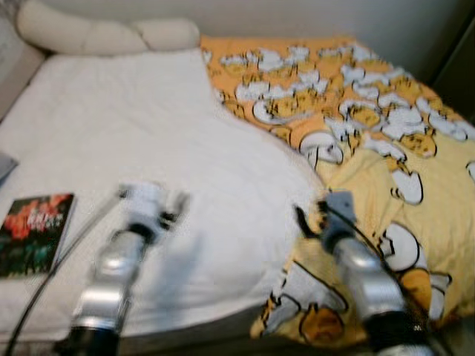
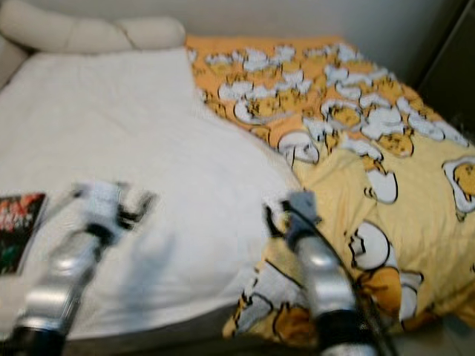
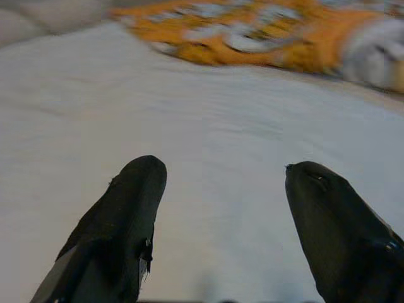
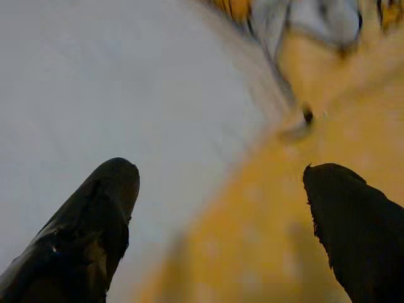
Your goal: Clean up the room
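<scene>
A bed carries a white fluffy blanket (image 1: 141, 126) on its left half and a yellow and orange cartoon-print duvet (image 1: 386, 141) on its right half. My left gripper (image 3: 221, 170) hovers open over the white blanket near the bed's front edge, with nothing between its fingers. My right gripper (image 4: 218, 167) is open just above the line where the white blanket meets the yellow duvet (image 4: 315, 126). In the head views the right gripper (image 1: 308, 216) is at the front right of the bed, and the left arm is motion-blurred.
A dark book (image 1: 33, 233) with a red and green cover lies on the blanket at the front left. Cream pillows (image 1: 96, 33) line the head of the bed against the wall. A dark panel (image 1: 460, 59) stands at the far right.
</scene>
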### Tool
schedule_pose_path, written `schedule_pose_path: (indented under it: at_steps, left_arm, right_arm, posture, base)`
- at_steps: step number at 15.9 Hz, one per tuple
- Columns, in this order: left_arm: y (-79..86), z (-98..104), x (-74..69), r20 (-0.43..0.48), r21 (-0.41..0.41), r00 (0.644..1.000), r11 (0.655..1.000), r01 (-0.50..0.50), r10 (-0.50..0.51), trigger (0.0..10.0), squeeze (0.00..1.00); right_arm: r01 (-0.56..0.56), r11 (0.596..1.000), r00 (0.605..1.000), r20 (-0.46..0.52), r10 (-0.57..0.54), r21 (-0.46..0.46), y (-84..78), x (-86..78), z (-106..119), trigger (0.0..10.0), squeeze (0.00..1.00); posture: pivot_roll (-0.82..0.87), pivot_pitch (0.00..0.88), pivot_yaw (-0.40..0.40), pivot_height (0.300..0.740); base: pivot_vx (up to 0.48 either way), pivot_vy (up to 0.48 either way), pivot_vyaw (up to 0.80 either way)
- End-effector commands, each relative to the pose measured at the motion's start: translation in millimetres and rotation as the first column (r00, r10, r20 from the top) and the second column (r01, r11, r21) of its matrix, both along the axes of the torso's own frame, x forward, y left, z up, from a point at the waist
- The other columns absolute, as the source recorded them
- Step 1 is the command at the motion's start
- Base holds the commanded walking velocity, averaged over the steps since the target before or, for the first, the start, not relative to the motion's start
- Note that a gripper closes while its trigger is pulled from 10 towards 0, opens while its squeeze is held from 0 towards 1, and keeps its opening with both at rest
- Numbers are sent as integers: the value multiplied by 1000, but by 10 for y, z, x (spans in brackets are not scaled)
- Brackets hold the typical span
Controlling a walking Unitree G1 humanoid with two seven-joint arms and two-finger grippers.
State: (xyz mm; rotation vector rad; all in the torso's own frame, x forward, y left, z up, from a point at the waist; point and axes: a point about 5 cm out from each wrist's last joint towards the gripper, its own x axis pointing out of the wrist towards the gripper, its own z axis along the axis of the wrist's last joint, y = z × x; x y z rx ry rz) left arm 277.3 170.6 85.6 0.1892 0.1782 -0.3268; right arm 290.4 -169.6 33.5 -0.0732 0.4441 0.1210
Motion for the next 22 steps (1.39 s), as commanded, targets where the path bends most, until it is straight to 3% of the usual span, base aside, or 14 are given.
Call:
schedule_pose_path:
  at_steps: [1,3,6,7,12,15,16,17,18,19,20,21,22]
  left_arm:
    - [24,11,-35,-13,50,996,995,86,-85,10000,0]
    - [-25,-8,-108,-53,100,974,969,226,-222,10000,0]
    - [-46,-37,-212,-117,134,932,924,358,-344,10000,0]
    - [-41,-23,-229,-120,133,928,920,368,-353,10000,0]
    - [22,100,-346,-138,145,905,896,421,-403,10000,0]
    - [20,161,-496,-176,153,875,865,477,-451,10000,0]
    - [20,185,-522,-181,155,871,862,483,-456,10000,0]
    - [32,219,-559,-187,153,867,858,490,-461,10000,0]
    - [38,232,-579,-192,153,866,857,491,-462,10000,0]
    - [43,249,-611,-200,152,863,856,494,-463,10000,0]
    - [38,254,-643,-210,149,860,855,498,-465,10000,0]
    - [26,253,-668,-219,145,857,853,502,-467,10000,0]
    - [20,252,-678,-223,143,855,851,505,-469,10000,0]
  right_arm:
    - [-57,997,997,-48,54,-44,92,60,-27,10000,1000]
    - [-66,992,994,-97,56,-109,91,126,-76,10000,1000]
    - [-68,992,986,-162,49,-111,107,218,-114,10000,1000]
    - [-92,986,981,-181,66,-136,116,235,-129,10000,8]
    - [-62,976,972,-235,12,-209,63,298,-166,10000,0]
    - [24,980,962,-264,-76,-195,-19,258,-228,10000,0]
    - [34,981,958,-273,-86,-191,-32,239,-250,8980,0]
    - [58,984,951,-290,-105,-167,-43,206,-287,4980,0]
    - [69,985,949,-295,-114,-158,-47,193,-301,2196,0]
    - [81,984,945,-300,-126,-159,-57,179,-316,1216,0]
    - [95,983,942,-305,-140,-156,-73,162,-332,1020,0]
    - [115,985,936,-317,-152,-133,-83,138,-357,1608,0]
    - [124,985,933,-324,-156,-118,-84,126,-369,1529,0]
  posture:
    - [91,0,-32,740]
    - [103,0,-27,740]
    - [121,0,-20,740]
    - [132,0,-20,740]
    - [187,0,-29,740]
    - [235,0,-25,740]
    - [249,11,-22,740]
    - [261,31,-17,740]
    - [268,45,-13,740]
    - [273,53,-11,740]
    - [275,62,-8,740]
    - [276,65,-10,740]
    - [276,65,-10,740]
  base:
    - [0,0,0]
    - [0,0,0]
    - [0,0,0]
    - [0,0,0]
    - [0,0,0]
    - [0,0,0]
    - [0,0,0]
    - [0,0,0]
    - [0,0,0]
    - [0,0,0]
    - [0,0,0]
    - [0,0,0]
    - [0,0,0]
